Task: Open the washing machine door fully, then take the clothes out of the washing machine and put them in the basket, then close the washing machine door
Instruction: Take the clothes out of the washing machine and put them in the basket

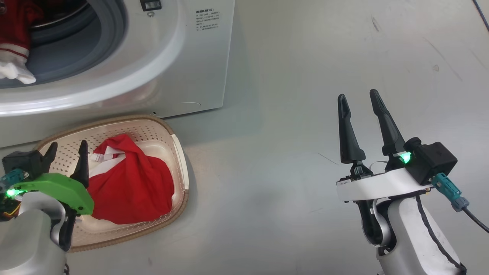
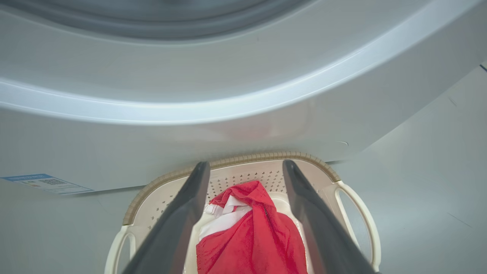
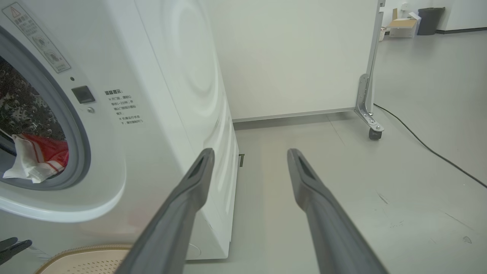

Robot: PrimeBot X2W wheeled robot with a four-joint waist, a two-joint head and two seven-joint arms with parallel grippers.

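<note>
While a red garment [image 1: 130,187] lies in the basket [image 1: 114,122], the left end effector [image 1: 68,145] hovers over it with fingers [image 1: 82,160] spread wide, to one side of the cloth and holding nothing. The right end effector [image 1: 357,95] is fully open and empty, over bare floor [image 1: 286,152] beside the washing machine [image 1: 172,57]. More clothes [image 1: 15,42] — red with white trim — hang at the lower lip of the drum opening [image 1: 76,46], so emptying looks part done. A clean next move, I judge, is lifting the left fingers straight up, clear of the basket's rim, before reaching in. The basket sits just beside the machine's front, below its bulging door surround, so room is tight there; the floor to the right lies open.
</note>
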